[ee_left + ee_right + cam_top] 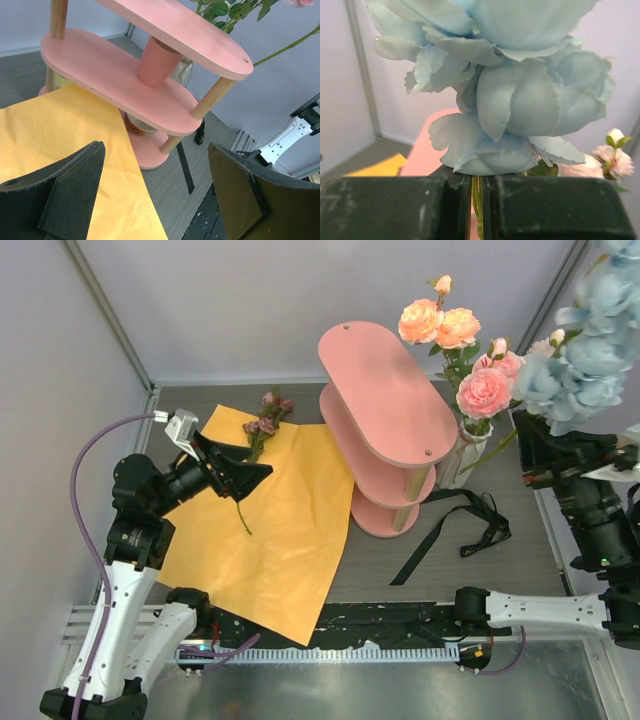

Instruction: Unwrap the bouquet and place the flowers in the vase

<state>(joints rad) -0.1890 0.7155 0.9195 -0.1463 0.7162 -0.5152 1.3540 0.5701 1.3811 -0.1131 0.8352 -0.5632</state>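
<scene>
Unwrapped, with roses (440, 322) in the vase (468, 448); left to seat the blue bloom (520, 100) clamped in the right gripper (476, 200) and the mauve sprig (262, 430) beside the wide-open left gripper (156, 170).

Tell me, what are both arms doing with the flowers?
Left gripper open over orange paper. Right gripper shut on blue flower, raised. Roses in vase; mauve sprig lies on paper. Pink shelf right beside vase.

The pink shelf (385, 410) stands mid-bench, with the vase (470, 455) just beside it on the right. Roses (484, 392) spread above the vase's mouth. A blue flower (590, 350) hangs over the far right. Open bench (525, 515) lies right of the vase, with a black ribbon (432, 540) nearer.
</scene>
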